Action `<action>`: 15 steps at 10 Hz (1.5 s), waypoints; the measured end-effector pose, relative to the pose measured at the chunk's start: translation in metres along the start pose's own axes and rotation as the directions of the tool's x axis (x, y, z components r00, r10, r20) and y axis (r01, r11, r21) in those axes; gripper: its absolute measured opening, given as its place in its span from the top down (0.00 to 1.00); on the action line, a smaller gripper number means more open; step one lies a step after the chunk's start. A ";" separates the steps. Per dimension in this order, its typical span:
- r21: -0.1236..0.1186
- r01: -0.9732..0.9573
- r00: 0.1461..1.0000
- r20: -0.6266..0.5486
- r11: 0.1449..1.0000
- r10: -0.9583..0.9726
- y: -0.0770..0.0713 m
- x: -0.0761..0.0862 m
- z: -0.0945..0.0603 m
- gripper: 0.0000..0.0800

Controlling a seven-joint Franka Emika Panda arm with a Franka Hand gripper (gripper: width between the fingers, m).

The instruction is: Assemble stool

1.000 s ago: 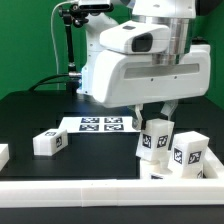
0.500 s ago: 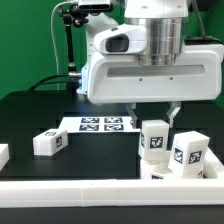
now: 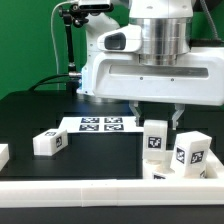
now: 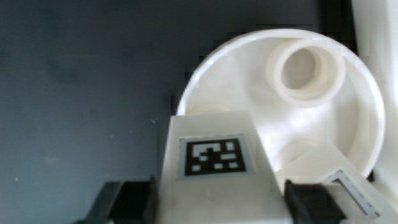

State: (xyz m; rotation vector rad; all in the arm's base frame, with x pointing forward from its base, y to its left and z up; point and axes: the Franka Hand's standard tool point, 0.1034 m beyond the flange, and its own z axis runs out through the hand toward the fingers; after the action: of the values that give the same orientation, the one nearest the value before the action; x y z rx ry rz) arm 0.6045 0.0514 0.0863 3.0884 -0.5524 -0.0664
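The stool's round seat (image 4: 267, 100) fills part of the wrist view, right of centre, a white disc with a round hole off-centre. Its near part is hidden behind the upright leg and the gripper, so its full outline cannot be seen. On it stands the upright leg (image 4: 217, 150), its square tag facing the camera and a little blurred. In the exterior view this upright leg (image 3: 155, 139) is in the lower right of the frame. Its foot and the seat beneath it show above the white front rail (image 3: 90, 190).

The gripper (image 3: 157, 122) hangs straight above the leg with its jaws closed on it. One finger (image 3: 137, 114) sits on each side of the leg's top, with the dark finger pads against the leg on both sides, so the leg is clamped rather than released. In the wrist view the gripper (image 4: 231, 198) shows only as two dark pads at the frame's edge, partly cut off.

Just beside the upright leg, toward the exterior view's right, stands the second leg (image 3: 190, 155), its base also visible above the rail. Well apart, toward the exterior view's left, the lying leg (image 3: 50, 143) rests on the black table (image 3: 30, 115). At the left edge a cut-off white block (image 3: 3, 155) is too cropped to identify. The marker board (image 3: 98, 124) lies flat behind the legs, partly hidden by the gripper's finger.
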 end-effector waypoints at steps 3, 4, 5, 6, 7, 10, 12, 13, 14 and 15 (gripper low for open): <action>0.008 -0.181 0.983 0.005 0.983 0.181 -0.002 -0.001 0.000 0.57; 0.009 -0.229 0.973 0.006 0.973 0.229 -0.003 -0.001 0.000 0.57; 0.018 -0.297 0.955 0.012 0.955 0.297 -0.003 -0.002 0.001 0.57; 0.040 -0.391 0.920 0.016 0.920 0.391 -0.002 0.000 0.001 0.57; 0.050 -0.442 0.897 0.017 0.896 0.442 -0.002 0.001 0.001 0.57; 0.074 -0.657 0.754 0.044 0.750 0.656 -0.004 0.001 0.002 0.57; 0.072 -0.775 0.632 0.064 0.628 0.773 -0.008 0.000 0.001 0.57; 0.069 -0.821 0.571 0.072 0.567 0.818 -0.010 0.000 0.001 0.57; 0.064 -0.864 0.504 0.080 0.500 0.860 -0.011 0.000 0.001 0.57; 0.061 -0.882 0.471 0.083 0.467 0.878 -0.011 -0.001 0.001 0.57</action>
State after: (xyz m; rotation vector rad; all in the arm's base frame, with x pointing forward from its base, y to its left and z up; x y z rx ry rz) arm 0.6077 0.0620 0.0848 2.4213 -2.1170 -0.0919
